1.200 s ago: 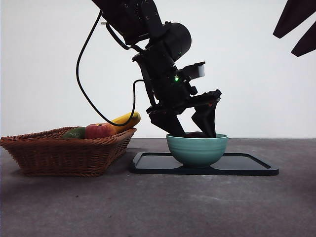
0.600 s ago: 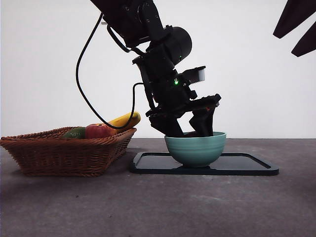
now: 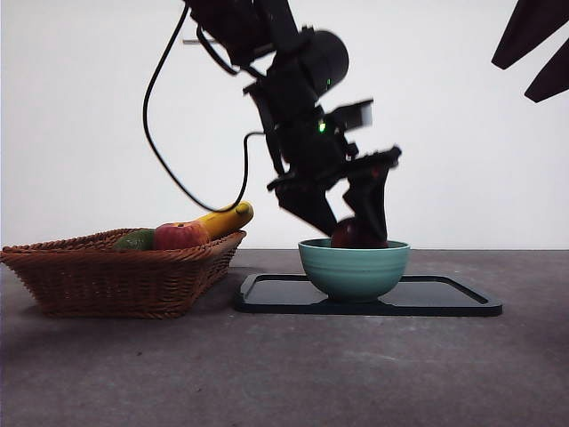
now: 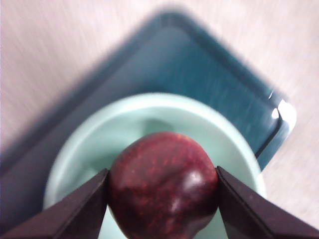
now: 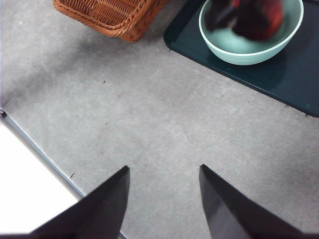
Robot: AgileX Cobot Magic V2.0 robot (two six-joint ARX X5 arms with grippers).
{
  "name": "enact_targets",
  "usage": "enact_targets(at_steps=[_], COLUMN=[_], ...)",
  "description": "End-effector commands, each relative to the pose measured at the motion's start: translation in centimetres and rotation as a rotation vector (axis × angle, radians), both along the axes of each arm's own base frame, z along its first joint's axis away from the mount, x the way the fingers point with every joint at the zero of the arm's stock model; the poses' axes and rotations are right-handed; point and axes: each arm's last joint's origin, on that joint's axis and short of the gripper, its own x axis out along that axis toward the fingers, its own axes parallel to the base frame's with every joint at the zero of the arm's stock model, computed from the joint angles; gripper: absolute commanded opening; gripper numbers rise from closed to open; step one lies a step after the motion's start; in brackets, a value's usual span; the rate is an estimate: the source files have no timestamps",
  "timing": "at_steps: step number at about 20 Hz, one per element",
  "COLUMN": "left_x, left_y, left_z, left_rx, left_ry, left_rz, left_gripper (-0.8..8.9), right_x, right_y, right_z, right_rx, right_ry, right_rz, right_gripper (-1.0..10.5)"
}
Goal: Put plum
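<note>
The plum (image 4: pixel 163 185) is pinched between the two jaws of the left pincer (image 3: pixel 351 233), still partly inside the green bowl (image 3: pixel 354 269). The bowl stands on the dark tray (image 3: pixel 444 298). The wicker basket (image 3: pixel 116 277) is near the tray's edge. The right pincer (image 5: pixel 164 199) is spread over bare bench (image 5: pixel 149 114), well apart.

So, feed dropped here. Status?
Left gripper shut on plum, still partly inside the bowl. Right gripper open, idle. Nothing in the way.

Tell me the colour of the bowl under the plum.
Pale mint green bowl, plain inside; clearest in the left wrist view.
</note>
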Motion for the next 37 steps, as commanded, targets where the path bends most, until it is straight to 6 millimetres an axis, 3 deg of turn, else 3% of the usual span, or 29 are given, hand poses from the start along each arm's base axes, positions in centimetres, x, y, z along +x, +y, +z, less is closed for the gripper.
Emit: enact_targets(at_steps=[1,6,11,14,17,20,25,34,37], left_x=[0.0,-1.4,-4.9,-7.4,-9.7,-11.4,-12.6,-10.5,-9.7], left_y=[0.4,4.0,10.5,14.1,16.9,19.4,22.3,23.0,23.3], left_z=[4.6,12.0,18.8,21.5,22.8,21.7,16.6,6.1,3.4], left_rx=[-0.060,-0.140,-0.167,-0.179,-0.156,-0.139,-0.122,-0.115,-0.112], left_ry=[-0.083,-0.172,-0.210,-0.201,-0.191,-0.172,-0.156,-0.180,-0.198], left_rz=[0.001,0.053,0.139,0.167,0.198,0.248,0.336,0.389,0.401], left_gripper=[2.66,2.66,2.66,2.57,2.44,2.45,2.45,2.44,2.44], right_x=[0.0,0.0,0.0,0.0,0.1,0.1,0.2,0.2,0.2], right_y=[0.1,0.1,0.1,0.1,0.2,0.2,0.2,0.2,0.2], right_z=[0.3,0.3,0.3,0.3,0.3,0.4,0.4,0.4,0.4], right_rx=[0.006,0.006,0.003,0.002,0.006,0.007,0.010,0.012,0.012], right_ry=[-0.005,-0.006,-0.011,-0.014,-0.022,-0.028,-0.033,-0.031,-0.031], right_rz=[0.005,0.006,0.010,0.013,0.013,0.014,0.015,0.013,0.012], right_gripper=[2.2,2.2,2.2,2.2,2.2,2.2,2.2,2.2,2.2])
